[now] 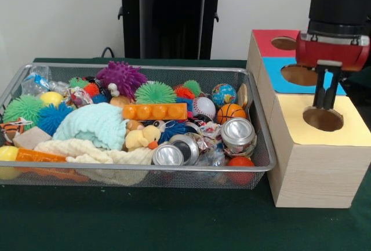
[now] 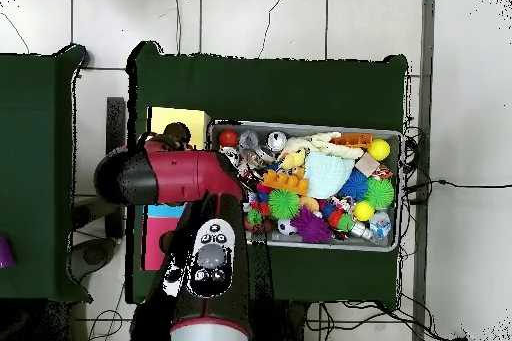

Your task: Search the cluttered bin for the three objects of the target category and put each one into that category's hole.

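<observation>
The wire mesh bin point(image 1: 139, 67) fills the left of the table, packed with toys; it also shows in the overhead view point(image 2: 400, 189). One wrinkly whitish bundle with coloured patches point(image 1: 208, 131) lies among the cans, and another point(image 1: 77, 95) sits at the back left. My gripper point(image 1: 323, 107) hangs straight over the round hole point(image 1: 323, 120) in the yellow box top point(image 1: 353, 126). Its tips are at the hole's rim, closed together, with nothing between them. In the overhead view my red arm point(image 2: 190, 177) hides the gripper beside the yellow top point(image 2: 178, 117).
Behind the yellow box are the blue-topped opening point(image 1: 298, 75) and the red-topped opening point(image 1: 284, 43). The bin holds silver cans point(image 1: 237, 130), a purple spiky ball point(image 1: 120, 77), a green spiky ball point(image 1: 155, 93), a mint cloth point(image 1: 95, 124) and an orange block point(image 1: 155, 112).
</observation>
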Motion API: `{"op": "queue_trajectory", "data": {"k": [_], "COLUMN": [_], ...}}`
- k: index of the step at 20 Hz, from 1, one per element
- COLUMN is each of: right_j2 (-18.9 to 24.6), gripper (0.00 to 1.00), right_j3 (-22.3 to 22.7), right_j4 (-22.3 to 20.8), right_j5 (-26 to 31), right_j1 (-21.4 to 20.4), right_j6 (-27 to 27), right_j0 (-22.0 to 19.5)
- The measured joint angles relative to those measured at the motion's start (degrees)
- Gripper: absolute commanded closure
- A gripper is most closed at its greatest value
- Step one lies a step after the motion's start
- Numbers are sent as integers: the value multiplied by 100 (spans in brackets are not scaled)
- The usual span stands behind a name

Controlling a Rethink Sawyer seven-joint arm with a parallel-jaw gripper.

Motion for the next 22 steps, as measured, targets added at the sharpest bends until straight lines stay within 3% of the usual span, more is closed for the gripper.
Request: {"op": "queue_trajectory", "data": {"k": [11,22], "right_j2": [-5,-15], "gripper": [100,100], "right_j3": [536,815], "right_j4": [-20,-78], "right_j5": [76,76], "right_j1": [-793,-1031], "right_j6": [0,0], "right_j0": [-12,-220]}}
